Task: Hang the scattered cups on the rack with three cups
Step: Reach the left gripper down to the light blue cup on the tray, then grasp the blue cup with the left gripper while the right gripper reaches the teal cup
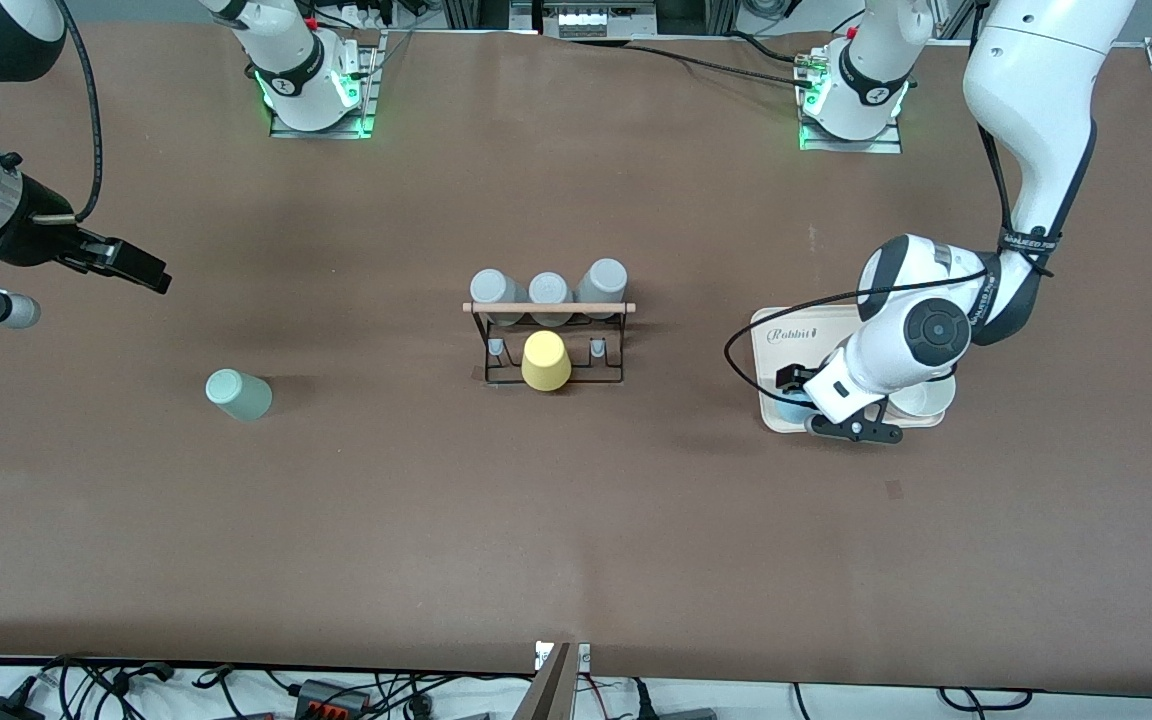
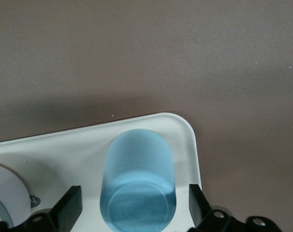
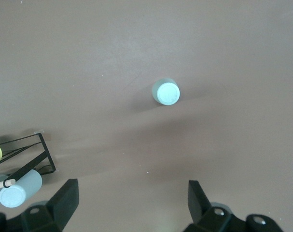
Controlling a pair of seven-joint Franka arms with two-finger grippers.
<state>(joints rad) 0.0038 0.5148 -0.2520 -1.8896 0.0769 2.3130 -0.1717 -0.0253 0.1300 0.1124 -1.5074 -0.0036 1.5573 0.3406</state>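
The rack (image 1: pixel 548 340) stands mid-table, a black wire frame with a wooden rod across its top. It holds three grey cups (image 1: pixel 546 290) and a yellow cup (image 1: pixel 545 361). The pale mint cup (image 1: pixel 238 394) stands on the table toward the right arm's end, and shows in the right wrist view (image 3: pixel 166 92). The light blue cup (image 2: pixel 138 181) stands in a corner of the cream tray (image 1: pixel 786 330), barely showing in the front view (image 1: pixel 791 408). My left gripper (image 2: pixel 135 205) is open and low around it, a finger on each side with gaps. My right gripper (image 3: pixel 132 203) is open, empty and high over bare table (image 1: pixel 141 268).
A white cup (image 1: pixel 921 397) stands on the tray beside the blue one, also in the left wrist view (image 2: pixel 8 193). The right wrist view shows a rack corner (image 3: pixel 25 154), two grey cups and part of the yellow cup. Bare brown table lies around the mint cup.
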